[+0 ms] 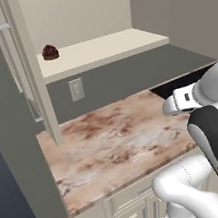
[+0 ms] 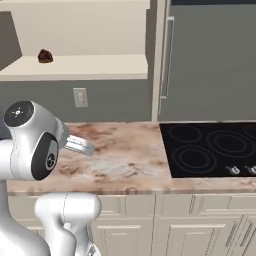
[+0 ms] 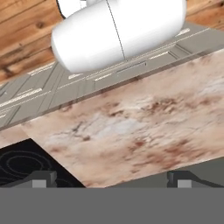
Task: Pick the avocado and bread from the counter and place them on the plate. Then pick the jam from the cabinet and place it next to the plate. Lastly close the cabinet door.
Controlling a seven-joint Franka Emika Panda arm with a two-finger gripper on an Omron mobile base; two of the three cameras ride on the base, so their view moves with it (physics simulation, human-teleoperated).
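Note:
The cabinet stands open above the counter. On its lower shelf sits the jam, a tiny dark reddish-purple thing, seen also as the jam at the shelf's left. A cream cabinet door hangs open, edge-on; a door with a grey bar handle is at the shelf's right end. My gripper hovers over the marbled counter, fingertips wide apart, open and holding nothing, far below the jam. The avocado, the bread and the plate are out of view.
A black stove top is set into the counter to the right, also the stove. A wall outlet sits under the shelf. Cream drawers run below the counter. A grey wall bounds the left.

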